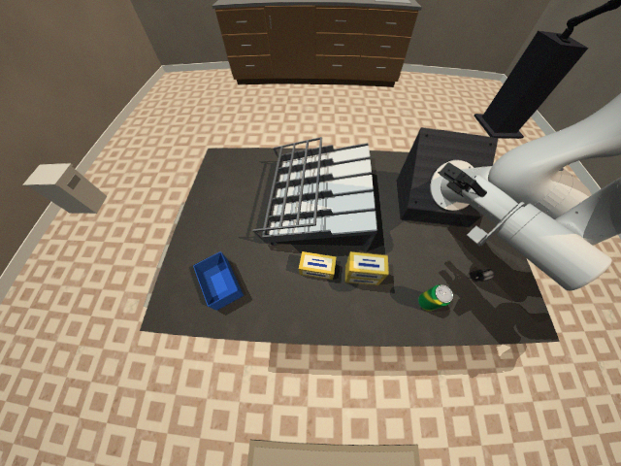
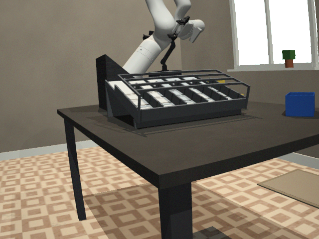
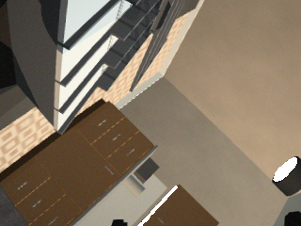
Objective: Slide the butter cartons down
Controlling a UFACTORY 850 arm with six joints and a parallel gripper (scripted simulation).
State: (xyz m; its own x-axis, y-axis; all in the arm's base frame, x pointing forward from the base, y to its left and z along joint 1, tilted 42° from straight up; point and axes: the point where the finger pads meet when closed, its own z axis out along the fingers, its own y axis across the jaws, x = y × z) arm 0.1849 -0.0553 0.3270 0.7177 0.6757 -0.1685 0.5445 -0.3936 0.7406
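The grey shelf [image 1: 320, 190] with five sloped lanes stands in the middle of the dark table, with its stop bar at the left end; it also shows in the exterior view [image 2: 180, 98] and at the top left of the wrist view [image 3: 89, 52]. No carton shows in any lane. Two yellow butter cartons [image 1: 316, 264] [image 1: 367, 268] stand side by side on the table in front of the shelf. I see no third carton. My gripper [image 1: 460, 181] [image 2: 178, 27] is wide open and empty. It is held high in the air to the right of the shelf's upper end, well away from the cartons.
A blue bin [image 1: 217, 280] [image 2: 299, 104] sits at the table's front left. A green can [image 1: 435, 297] lies right of the cartons, and a small dark object [image 1: 480, 274] lies beyond it. A tall black block [image 1: 443, 175] stands right of the shelf, under my arm.
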